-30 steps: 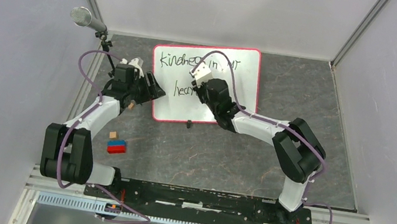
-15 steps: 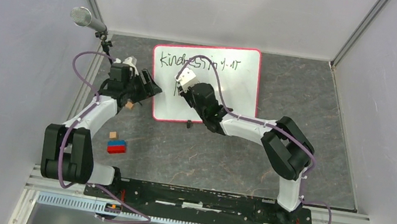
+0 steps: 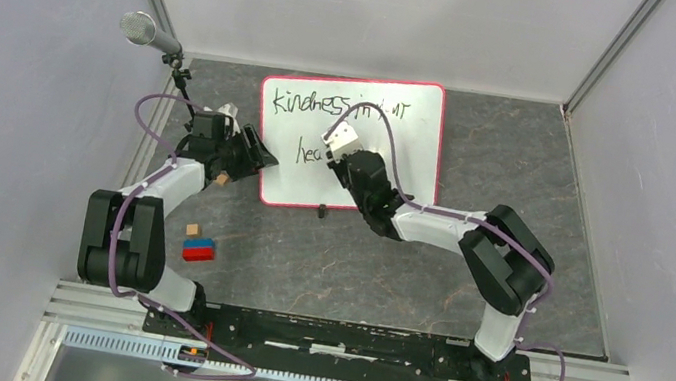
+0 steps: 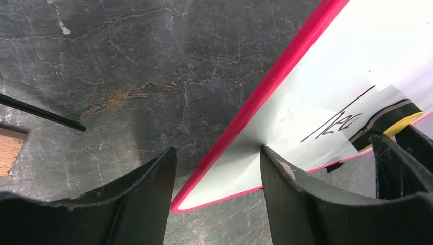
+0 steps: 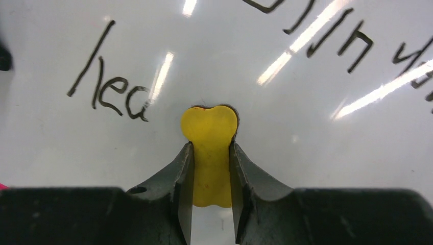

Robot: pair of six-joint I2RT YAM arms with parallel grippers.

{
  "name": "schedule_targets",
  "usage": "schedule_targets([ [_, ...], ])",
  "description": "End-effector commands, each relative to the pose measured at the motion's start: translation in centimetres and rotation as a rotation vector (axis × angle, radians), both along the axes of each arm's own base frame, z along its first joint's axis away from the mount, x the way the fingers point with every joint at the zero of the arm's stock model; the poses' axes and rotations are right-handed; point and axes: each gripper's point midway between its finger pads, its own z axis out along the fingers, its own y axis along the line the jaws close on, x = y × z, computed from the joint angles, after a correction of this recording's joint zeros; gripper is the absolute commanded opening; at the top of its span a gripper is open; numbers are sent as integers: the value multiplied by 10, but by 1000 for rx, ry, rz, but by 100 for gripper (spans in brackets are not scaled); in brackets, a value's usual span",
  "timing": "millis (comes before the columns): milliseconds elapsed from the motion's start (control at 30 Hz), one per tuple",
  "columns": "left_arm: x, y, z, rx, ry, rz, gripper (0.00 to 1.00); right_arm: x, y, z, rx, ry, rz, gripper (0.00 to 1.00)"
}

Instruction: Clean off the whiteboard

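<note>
Dark marbled table (image 3: 521, 157) between grey walls, from the overhead view. At upper centre, flat on it, the whiteboard (image 3: 409, 161). Carries a full top line of handwriting (image 3: 312, 103) plus a stub of a second line below; reads as mid-job, with most of the wiping left to do. Right gripper (image 3: 344, 147) over the board's middle with the eraser (image 3: 340, 136); left gripper (image 3: 257, 152) at the board's left edge. Open tabletop right of the board; microphone (image 3: 145, 30) at upper left and coloured blocks (image 3: 199, 251) at lower left, well apart from the wiping path.

Left wrist view: left gripper (image 4: 217, 168) spread wide, astride the red rim (image 4: 266, 92) near a corner, clamping nothing. Probably bracing the board; cannot tell whether touching.

Right wrist view: right gripper (image 5: 210, 168) pinched tight on the yellow eraser (image 5: 209, 127), apparently against the white surface. "hea" at left, more letters at upper right, bare board between.
</note>
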Motion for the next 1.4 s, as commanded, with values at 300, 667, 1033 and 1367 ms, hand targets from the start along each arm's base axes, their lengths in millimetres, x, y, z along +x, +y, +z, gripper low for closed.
schedule_targets([
  [300,9,-9,17,-61,-51,-4,59,16,-41,5,50,8,-111,19],
  [667,5,-13,22,-42,-72,-11,55,-13,75,-3,-30,5,109,19],
  [1033,5,-10,21,-20,-72,2,53,-6,69,10,-47,-55,35,19],
  [1367,4,-9,19,-11,-65,5,51,14,-22,14,28,-33,-132,19],
])
